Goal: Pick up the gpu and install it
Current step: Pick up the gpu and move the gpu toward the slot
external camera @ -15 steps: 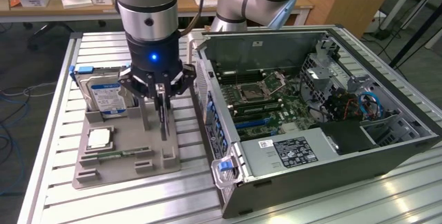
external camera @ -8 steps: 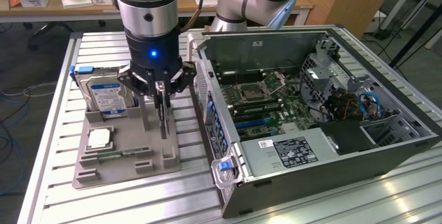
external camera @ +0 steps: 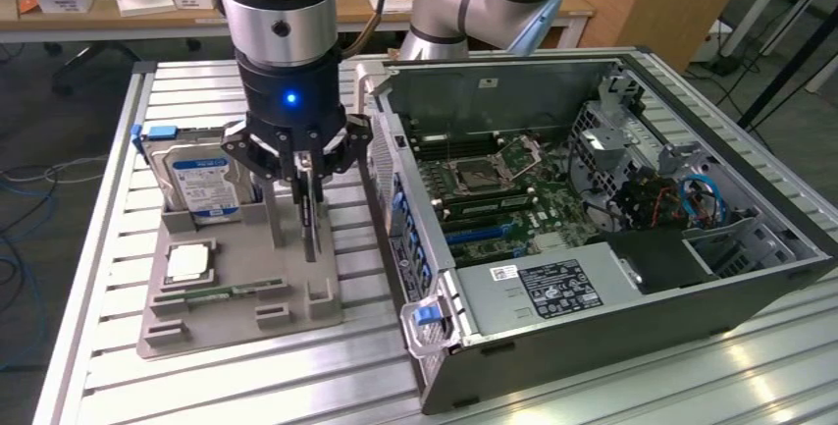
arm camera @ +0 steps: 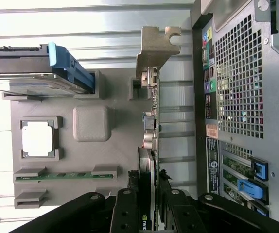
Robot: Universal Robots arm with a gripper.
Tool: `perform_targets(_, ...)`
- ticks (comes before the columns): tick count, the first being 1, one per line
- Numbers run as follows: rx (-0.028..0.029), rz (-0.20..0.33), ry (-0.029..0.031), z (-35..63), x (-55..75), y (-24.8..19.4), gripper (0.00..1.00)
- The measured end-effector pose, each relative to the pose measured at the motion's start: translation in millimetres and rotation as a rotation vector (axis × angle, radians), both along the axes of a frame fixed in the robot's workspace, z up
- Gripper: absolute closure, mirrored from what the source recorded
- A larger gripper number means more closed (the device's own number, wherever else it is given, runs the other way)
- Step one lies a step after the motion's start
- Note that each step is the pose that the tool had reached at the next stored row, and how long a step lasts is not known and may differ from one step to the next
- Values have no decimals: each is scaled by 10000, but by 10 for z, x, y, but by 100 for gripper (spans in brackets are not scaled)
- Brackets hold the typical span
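Note:
The gpu (external camera: 312, 234) is a thin dark card held on edge above the grey holder tray (external camera: 235, 322), beside the open computer case (external camera: 733, 278). My gripper (external camera: 305, 185) comes straight down over it, with a finger on each side of the card's top edge. In the wrist view the gpu (arm camera: 148, 155) runs edge-on away from my gripper (arm camera: 148, 213), and its silvery end bracket (arm camera: 156, 46) is at the far end. The fingers (arm camera: 127, 213) press against both faces, shut on the card. It is lifted clear of its slot.
The tray also holds a silver hard drive (external camera: 203, 185) with blue rails, a square processor (external camera: 190, 263) and a green memory stick (external camera: 223, 292). The case lies open with its motherboard (external camera: 504, 199) and blue slots (external camera: 485, 236) exposed. Its rear wall (arm camera: 241, 97) is close beside the card.

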State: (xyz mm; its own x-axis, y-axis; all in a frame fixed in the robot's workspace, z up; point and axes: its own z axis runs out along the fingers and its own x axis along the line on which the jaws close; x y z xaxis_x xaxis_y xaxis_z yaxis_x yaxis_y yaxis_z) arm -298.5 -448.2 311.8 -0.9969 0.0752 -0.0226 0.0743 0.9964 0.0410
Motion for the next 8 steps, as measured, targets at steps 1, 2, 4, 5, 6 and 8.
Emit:
perform_targets(1,1,1,-1,3,0,0,74)
perform_targets(2,-2,1,1,11,0,0,74)
perform_targets(4,-2,1,1,29,0,0,74)
perform_targets(5,-3,1,1,36,0,0,74)
perform_targets(6,-2,1,-2,37,0,1,74)
perform_targets(8,-6,1,2,49,0,1,74)
